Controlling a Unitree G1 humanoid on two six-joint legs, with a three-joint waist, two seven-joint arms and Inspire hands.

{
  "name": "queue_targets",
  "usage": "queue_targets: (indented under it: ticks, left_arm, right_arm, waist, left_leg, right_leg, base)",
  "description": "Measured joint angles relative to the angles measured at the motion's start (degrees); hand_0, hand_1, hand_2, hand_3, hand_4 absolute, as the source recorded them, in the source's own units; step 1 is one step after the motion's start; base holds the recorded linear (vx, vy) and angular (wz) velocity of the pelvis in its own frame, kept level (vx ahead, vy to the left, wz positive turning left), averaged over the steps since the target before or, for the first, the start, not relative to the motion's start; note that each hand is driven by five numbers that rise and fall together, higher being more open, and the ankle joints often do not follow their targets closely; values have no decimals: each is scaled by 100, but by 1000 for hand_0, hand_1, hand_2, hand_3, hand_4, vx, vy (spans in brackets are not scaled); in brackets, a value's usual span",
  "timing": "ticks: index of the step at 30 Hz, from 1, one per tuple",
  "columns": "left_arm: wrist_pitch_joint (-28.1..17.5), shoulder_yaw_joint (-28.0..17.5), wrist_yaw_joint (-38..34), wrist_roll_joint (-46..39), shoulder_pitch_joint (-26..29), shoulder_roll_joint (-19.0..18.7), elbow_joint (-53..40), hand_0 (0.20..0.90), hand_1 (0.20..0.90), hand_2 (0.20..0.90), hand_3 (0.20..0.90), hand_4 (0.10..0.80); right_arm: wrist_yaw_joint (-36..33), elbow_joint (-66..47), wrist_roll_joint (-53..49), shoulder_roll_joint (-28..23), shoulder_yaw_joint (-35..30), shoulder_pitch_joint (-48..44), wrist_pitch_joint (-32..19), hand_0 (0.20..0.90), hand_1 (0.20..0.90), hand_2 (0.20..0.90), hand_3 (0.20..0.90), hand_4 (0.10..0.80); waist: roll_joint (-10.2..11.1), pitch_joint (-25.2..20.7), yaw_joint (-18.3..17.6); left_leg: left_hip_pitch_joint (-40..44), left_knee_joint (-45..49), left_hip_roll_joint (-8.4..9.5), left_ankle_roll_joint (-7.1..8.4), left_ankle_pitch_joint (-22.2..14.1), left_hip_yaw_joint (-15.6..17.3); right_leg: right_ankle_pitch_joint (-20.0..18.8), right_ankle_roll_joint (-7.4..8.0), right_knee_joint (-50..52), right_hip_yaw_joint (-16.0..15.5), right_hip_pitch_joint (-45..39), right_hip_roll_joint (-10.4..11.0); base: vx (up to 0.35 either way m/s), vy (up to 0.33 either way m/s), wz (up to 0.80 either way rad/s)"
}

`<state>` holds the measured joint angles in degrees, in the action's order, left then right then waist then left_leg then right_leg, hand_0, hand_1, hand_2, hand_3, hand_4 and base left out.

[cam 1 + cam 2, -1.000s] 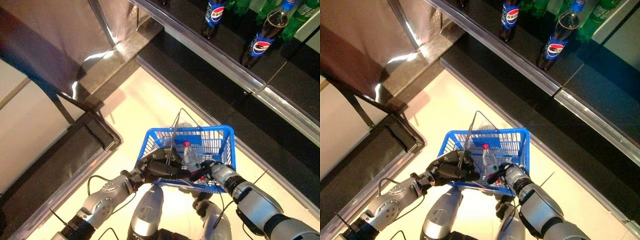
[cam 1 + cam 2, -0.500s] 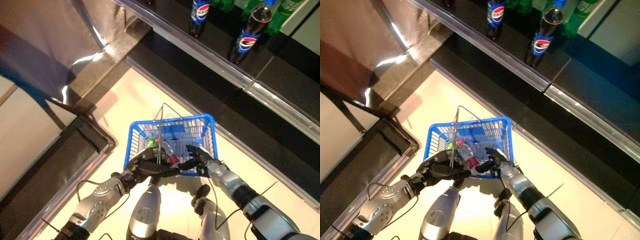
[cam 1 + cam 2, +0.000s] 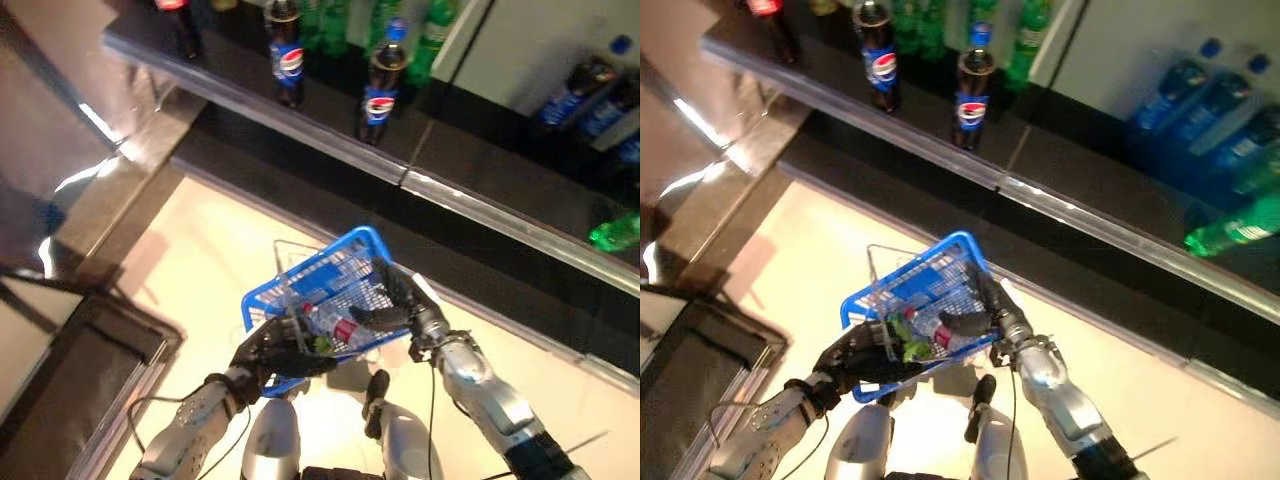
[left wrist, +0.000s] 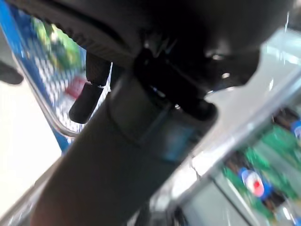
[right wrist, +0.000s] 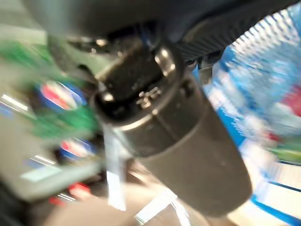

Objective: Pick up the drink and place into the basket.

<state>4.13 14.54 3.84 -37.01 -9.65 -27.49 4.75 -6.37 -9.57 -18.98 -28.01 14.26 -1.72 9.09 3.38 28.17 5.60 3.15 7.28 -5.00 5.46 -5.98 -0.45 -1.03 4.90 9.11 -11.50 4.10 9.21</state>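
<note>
Drink (image 3: 338, 329) now lies inside blue basket (image 3: 352, 244); a second ago it was held upright by right robot hand (image 3: 398, 305). Right robot hand now opened, fingers straight beside basket. Left robot hand (image 3: 272, 350) curled round basket handle. Placing seems done.

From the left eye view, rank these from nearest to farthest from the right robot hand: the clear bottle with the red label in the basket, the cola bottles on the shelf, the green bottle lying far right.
Measured from the right robot hand at the basket's rim:
1. Clear bottle with red label, inside the blue basket, beside the hand.
2. Cola bottles, upright on the shelf ahead; the green bottle, lying far right, is too close to call against them.
</note>
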Motion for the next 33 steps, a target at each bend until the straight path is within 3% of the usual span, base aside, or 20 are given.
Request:
queue_targets:
  ticks: [5,10,13,16,22,24,26,28,30,31,32,33]
  left_arm:
    - [-125,-190,-534,178,-490,409,827,300,300,300,200,100]
    - [-501,-411,-950,249,-540,1032,2296,300,300,300,200,100]
    - [-579,-705,-1142,271,-544,1099,2915,300,300,300,200,100]
    - [-720,-947,-1321,287,-563,1127,3578,300,300,300,200,100]
    - [-820,-1278,-1712,51,-590,1368,4566,300,300,300,200,100]
    - [-896,-1361,-1840,-218,-541,1431,4708,300,300,300,200,100]
    - [-994,-1511,-1862,-440,-406,1475,4919,300,300,300,200,100]
    - [-1046,-1743,-1971,-693,-75,1587,5357,300,300,300,200,100]
    - [-1151,-1767,-1979,-742,188,1595,5704,300,300,300,200,100]
    - [-1159,-1748,-1969,-776,216,1628,5763,300,300,300,200,100]
    - [-1162,-1752,-1947,-778,123,1775,5775,300,300,300,200,100]
    - [-1193,-1748,-1945,-779,66,1897,5772,300,300,300,200,100]
  right_arm:
    - [213,-80,-289,-164,-685,723,-443,900,900,900,900,800]
    - [548,43,-706,-31,-496,1125,-640,900,900,900,900,800]
    - [518,361,-834,146,-456,1167,-703,900,900,900,900,800]
    - [436,1074,-829,258,-393,1282,-776,900,900,900,900,800]
    - [-170,3127,-109,364,37,1375,-565,900,900,900,900,800]
    - [-325,3795,-107,489,44,1389,-428,900,900,900,900,800]
    - [-397,4304,-84,659,39,1332,-391,900,900,900,900,800]
    - [-433,5053,-45,970,43,1239,-314,900,900,900,900,800]
    - [-434,5825,65,1231,103,971,-400,900,900,900,900,800]
    - [-430,6224,156,1306,231,733,-389,900,900,900,900,800]
    - [-424,6341,274,1283,255,661,-412,900,900,900,900,800]
    - [-411,6367,330,1212,262,656,-438,900,900,900,900,800]
  waist:
    - [52,-547,-312]
    - [-18,-1003,-515]
    - [-16,-1084,-582]
    - [-37,-1349,-582]
    - [-93,-1687,-593]
    - [-95,-1708,-585]
    - [-12,-1754,-585]
    - [84,-1787,-587]
    - [175,-1780,-555]
    - [309,-1734,-390]
    - [289,-1761,-320]
    - [109,-1757,-297]
  left_leg:
    - [233,-345,-173,47,28,218]
    - [424,-529,-310,103,60,447]
    - [500,-540,-360,112,65,465]
    - [534,-548,-429,119,68,595]
    - [670,-571,-571,123,72,782]
    - [614,-480,-687,61,73,779]
    - [466,-258,-705,62,75,768]
    - [129,267,-757,-203,294,785]
    - [-258,781,-680,-143,728,727]
    - [-309,911,-42,-133,612,289]
    - [-294,714,313,-318,465,221]
    - [-252,507,422,-393,405,220]
  right_leg:
    - [-49,-45,-268,173,-49,-184]
    - [-85,-99,-419,270,-117,-345]
    - [-99,-129,-436,275,-181,-398]
    - [-40,-125,-415,325,-109,-428]
    - [378,-297,378,408,266,-543]
    - [440,-403,540,413,339,-689]
    - [562,-532,773,464,517,-682]
    - [594,-631,738,367,509,-733]
    - [550,-605,226,394,344,-749]
    - [395,-655,-178,684,194,-619]
    - [366,-599,-506,764,27,-612]
    - [487,-493,-482,735,13,-714]
  base:
    - [10,-67,-29]
    - [-3,-132,-15]
    - [-10,-139,-6]
    - [-9,-221,-12]
    - [-5,-229,-18]
    - [11,-303,-12]
    - [17,-212,-1]
    - [102,-283,21]
    - [177,-195,-17]
    - [205,-107,-79]
    - [202,-98,-91]
    - [250,-74,-56]
